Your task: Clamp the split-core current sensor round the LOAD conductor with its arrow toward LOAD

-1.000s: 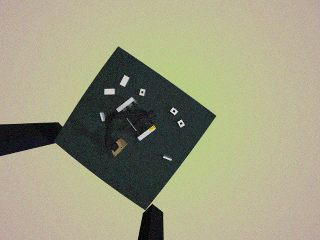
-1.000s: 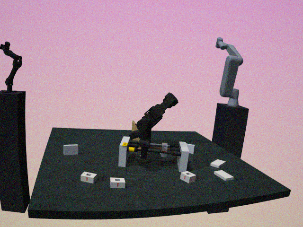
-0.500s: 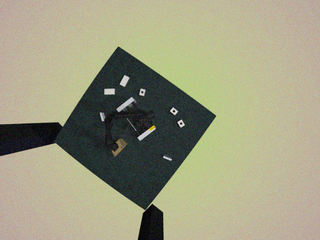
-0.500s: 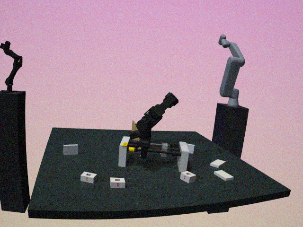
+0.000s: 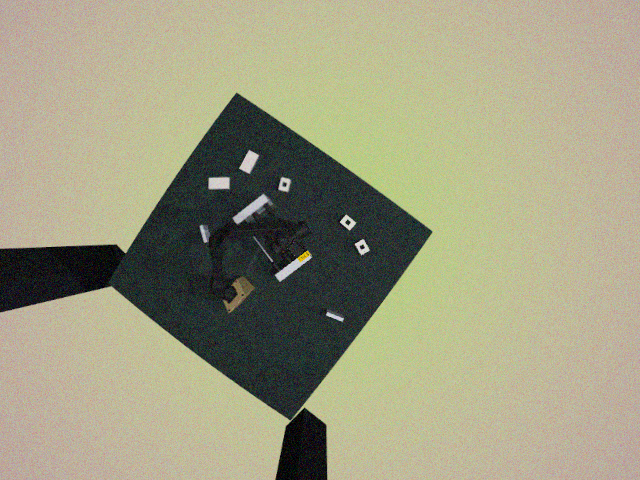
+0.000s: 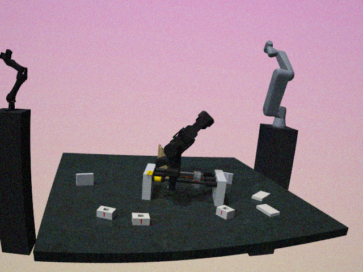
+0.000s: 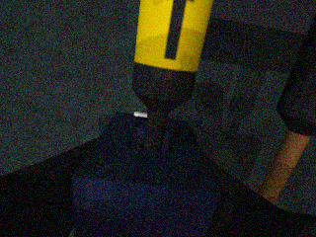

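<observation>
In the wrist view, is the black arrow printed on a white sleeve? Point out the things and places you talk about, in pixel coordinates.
No, the wrist view shows the black arrow (image 7: 174, 30) on a yellow sleeve (image 7: 147, 46).
</observation>
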Controlling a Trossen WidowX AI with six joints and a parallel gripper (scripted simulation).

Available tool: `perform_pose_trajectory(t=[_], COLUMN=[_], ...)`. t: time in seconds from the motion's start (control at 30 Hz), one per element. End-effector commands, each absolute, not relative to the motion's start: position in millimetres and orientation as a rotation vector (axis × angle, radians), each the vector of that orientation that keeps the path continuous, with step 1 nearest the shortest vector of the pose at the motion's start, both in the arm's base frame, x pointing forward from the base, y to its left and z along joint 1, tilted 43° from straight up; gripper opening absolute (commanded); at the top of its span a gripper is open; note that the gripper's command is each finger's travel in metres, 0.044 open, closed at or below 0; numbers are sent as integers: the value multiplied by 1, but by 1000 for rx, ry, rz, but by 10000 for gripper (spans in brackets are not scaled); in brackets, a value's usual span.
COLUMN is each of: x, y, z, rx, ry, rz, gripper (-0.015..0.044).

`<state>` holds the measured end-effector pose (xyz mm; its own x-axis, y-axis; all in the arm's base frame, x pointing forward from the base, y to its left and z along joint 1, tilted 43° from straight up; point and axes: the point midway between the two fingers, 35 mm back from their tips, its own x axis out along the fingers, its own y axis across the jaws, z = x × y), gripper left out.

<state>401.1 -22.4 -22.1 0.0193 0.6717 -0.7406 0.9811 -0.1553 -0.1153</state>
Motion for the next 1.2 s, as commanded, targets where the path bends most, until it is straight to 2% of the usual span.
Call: perform_pose_trajectory(t=[0.0, 1.1, 1.17], x=[401, 401, 401], y=[-22, -22, -22], z=[-22, -22, -22], rx=[1868, 1868, 1868], ry=[1683, 1683, 1683], rz=[-948, -948, -948], gripper=[263, 273, 325])
